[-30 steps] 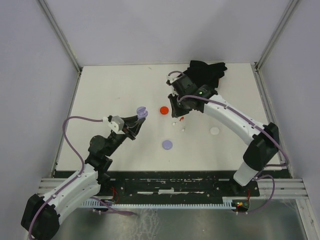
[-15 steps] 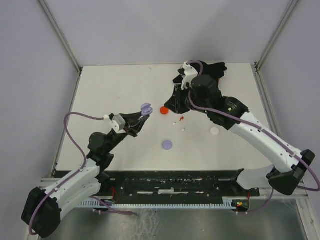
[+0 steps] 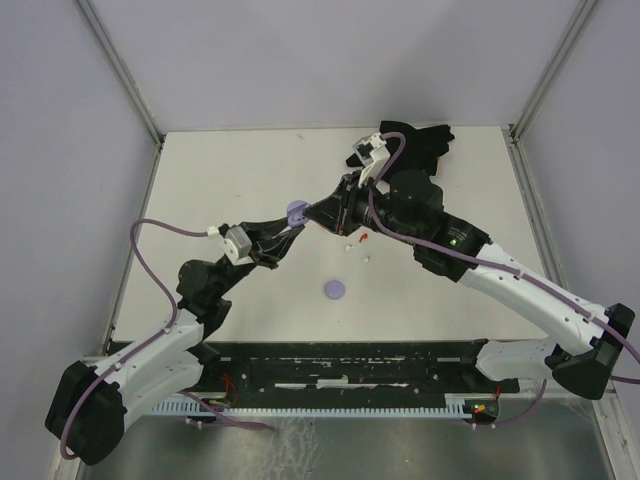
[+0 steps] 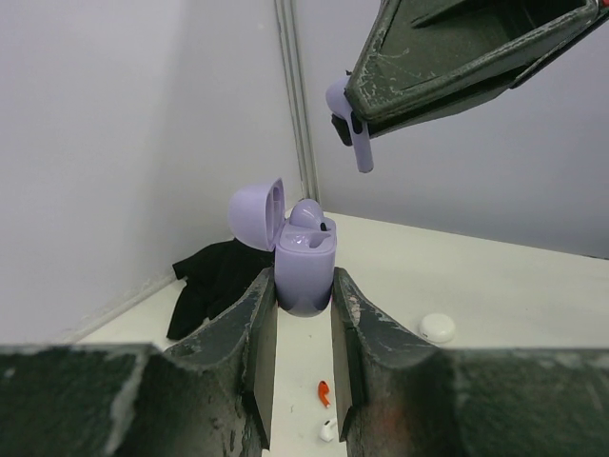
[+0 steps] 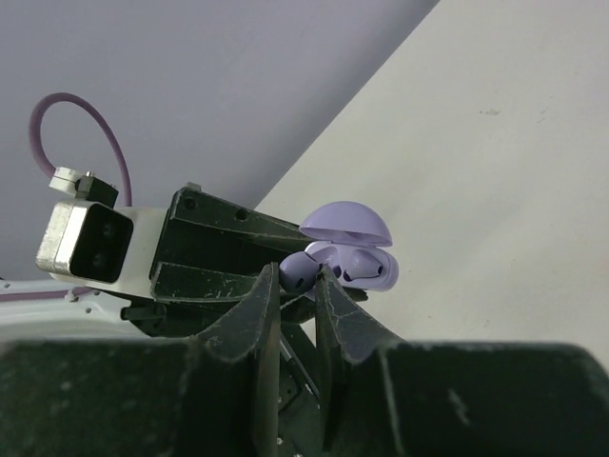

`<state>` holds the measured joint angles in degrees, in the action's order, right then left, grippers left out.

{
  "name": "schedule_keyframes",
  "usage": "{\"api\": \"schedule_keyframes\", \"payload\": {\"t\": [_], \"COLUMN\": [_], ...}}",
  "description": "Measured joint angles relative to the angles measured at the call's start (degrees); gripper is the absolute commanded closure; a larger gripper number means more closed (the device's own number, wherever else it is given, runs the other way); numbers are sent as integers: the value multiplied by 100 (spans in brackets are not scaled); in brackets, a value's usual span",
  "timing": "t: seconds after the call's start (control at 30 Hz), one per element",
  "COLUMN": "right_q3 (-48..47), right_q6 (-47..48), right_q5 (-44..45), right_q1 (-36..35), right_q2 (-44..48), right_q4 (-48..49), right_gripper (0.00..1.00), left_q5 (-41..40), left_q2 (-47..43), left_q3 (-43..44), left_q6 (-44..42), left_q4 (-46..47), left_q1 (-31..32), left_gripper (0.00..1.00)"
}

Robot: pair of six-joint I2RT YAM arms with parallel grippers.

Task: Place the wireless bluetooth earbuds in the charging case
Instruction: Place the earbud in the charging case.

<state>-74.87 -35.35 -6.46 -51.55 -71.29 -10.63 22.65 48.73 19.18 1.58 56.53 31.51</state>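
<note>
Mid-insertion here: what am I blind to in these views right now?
- Left wrist: the charging case shows side-on, so its sockets sit hidden behind the rim.
- Right wrist: fingers of the right gripper cover the stem of the lavender earbud.
- Top external: earbud and sockets too small, overlapped by both gripper tips.

Lavender plastic charging case [image 4: 304, 267] sits in left gripper [image 4: 303, 286], lavender stemmed earbud [image 4: 362, 150] in right gripper [image 5: 297, 276] just above it, red stemmed earbud [image 4: 324, 389] and white stemmed earbud [image 4: 326, 430] on white table [image 3: 220, 170] below.
</note>
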Motion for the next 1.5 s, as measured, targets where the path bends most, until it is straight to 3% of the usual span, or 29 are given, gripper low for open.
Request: {"api": "schedule_keyframes", "payload": {"t": [0.3,0.73,1.5], "right_q3": [92,339,389], "right_q6": [-334,-557,-737], "right_q5": [-109,-26,396], "right_q1": [-48,-59,-96], "right_q2": [-131,-345,-245], "right_q4": [710,890,695], "right_gripper": [91,91,76], "left_q5": [17,15,-267], "left_q2": [46,74,79], "left_q3": [4,28,26], "left_q6": [37,52,79], "left_q4": [166,308,264], "left_q1": [0,0,2], "left_gripper": [97,97,97]}}
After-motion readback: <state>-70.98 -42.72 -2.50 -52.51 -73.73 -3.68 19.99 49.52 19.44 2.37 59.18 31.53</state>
